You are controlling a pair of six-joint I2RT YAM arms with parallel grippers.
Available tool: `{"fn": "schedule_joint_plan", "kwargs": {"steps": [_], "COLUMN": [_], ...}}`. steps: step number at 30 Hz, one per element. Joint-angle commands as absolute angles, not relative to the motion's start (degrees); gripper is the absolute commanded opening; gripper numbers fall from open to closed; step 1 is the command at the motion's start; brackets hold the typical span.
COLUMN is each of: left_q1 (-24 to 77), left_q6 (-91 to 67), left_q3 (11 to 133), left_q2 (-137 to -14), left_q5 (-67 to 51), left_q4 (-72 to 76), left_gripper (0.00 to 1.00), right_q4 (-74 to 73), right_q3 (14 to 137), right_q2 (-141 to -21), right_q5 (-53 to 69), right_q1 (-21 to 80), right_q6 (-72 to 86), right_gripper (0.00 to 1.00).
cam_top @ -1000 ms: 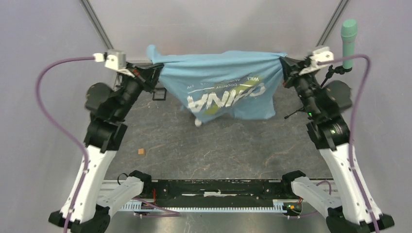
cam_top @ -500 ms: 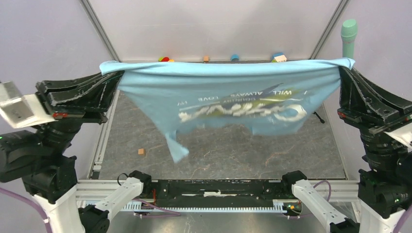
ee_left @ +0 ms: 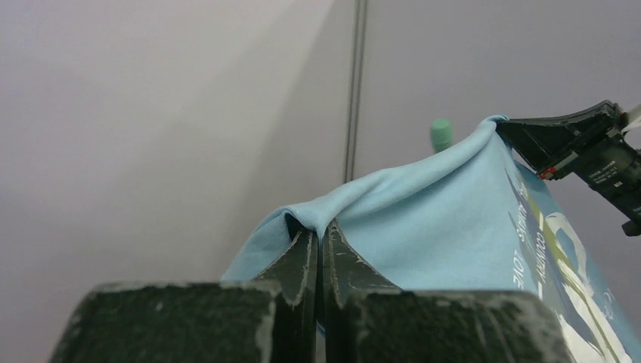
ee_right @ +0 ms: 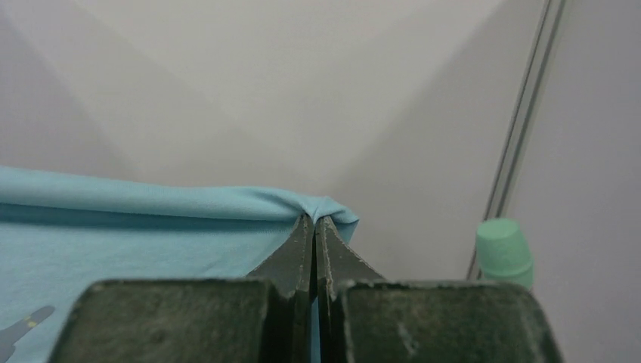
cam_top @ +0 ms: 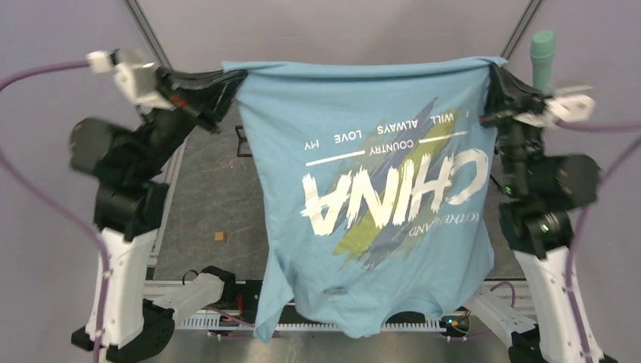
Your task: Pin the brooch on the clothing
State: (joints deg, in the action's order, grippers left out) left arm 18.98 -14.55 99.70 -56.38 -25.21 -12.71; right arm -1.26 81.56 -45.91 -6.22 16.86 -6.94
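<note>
The light blue T-shirt [cam_top: 378,189] with white "CHINA" print hangs spread in the air between my two grippers, print facing the top camera, its neck end low near the arm bases. My left gripper [cam_top: 234,76] is shut on the shirt's far left corner; in the left wrist view [ee_left: 321,231] the cloth is pinched between the jaws. My right gripper [cam_top: 491,69] is shut on the far right corner, also seen in the right wrist view [ee_right: 314,221]. The brooch is on the shirt, below the print.
A green cylinder [cam_top: 542,57] stands at the far right, also in the right wrist view [ee_right: 505,251]. A small brown block [cam_top: 220,236] lies on the dark table [cam_top: 212,197]. A black square frame [cam_top: 243,144] sits by the shirt's left edge.
Both arms have swung the shirt up and over; it went from a bunched, stretched band to hanging flat and spread, reaching down toward the arm bases.
</note>
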Motion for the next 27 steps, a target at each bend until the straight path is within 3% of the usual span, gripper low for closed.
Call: {"fn": "schedule_joint_plan", "kwargs": {"steps": [1, 5, 6, 9, 10, 11, 14, 27], "left_q1": [18.1, 15.5, 15.2, 14.9, 14.9, 14.9, 15.1, 16.3], "left_q6": [-8.9, -10.7, -11.4, -12.3, -12.5, -12.9, -15.7, -32.1], "left_q3": [93.5, 92.1, 92.4, 95.3, 97.3, 98.9, 97.7, 58.5], "left_q2": [-69.0, -88.1, -92.6, -106.3, -110.0, -112.2, -113.6, -87.0], "left_q5": [-17.8, -22.1, -21.6, -22.0, -22.6, -23.9, -26.7, -23.3], "left_q4": [-9.6, -7.8, -7.4, -7.3, -8.3, -8.8, -6.7, 3.2], "left_gripper": [0.02, 0.07, 0.18, 0.83, 0.95, 1.0, 1.0, 1.0], "right_q4": [11.8, 20.4, 21.1, 19.6, 17.3, 15.7, 10.7, 3.7], "right_q3": [70.5, 64.7, 64.9, 69.1, 71.9, 74.0, 77.4, 52.7], "right_q2": [-57.0, -73.8, -78.1, -92.4, -97.1, -100.2, -104.9, -82.3], "right_q5": [-21.6, -19.7, -18.8, -14.2, -12.9, -11.4, -6.5, 9.0], "right_q1": [16.4, 15.1, 14.6, 13.6, 13.4, 13.2, 12.9, 13.9], "right_q6": [-12.9, -11.6, -11.0, -9.6, -9.3, -8.8, -6.3, 6.4], "right_gripper": [0.0, 0.0, 0.04, 0.67, 0.81, 0.87, 0.98, 0.98]}}
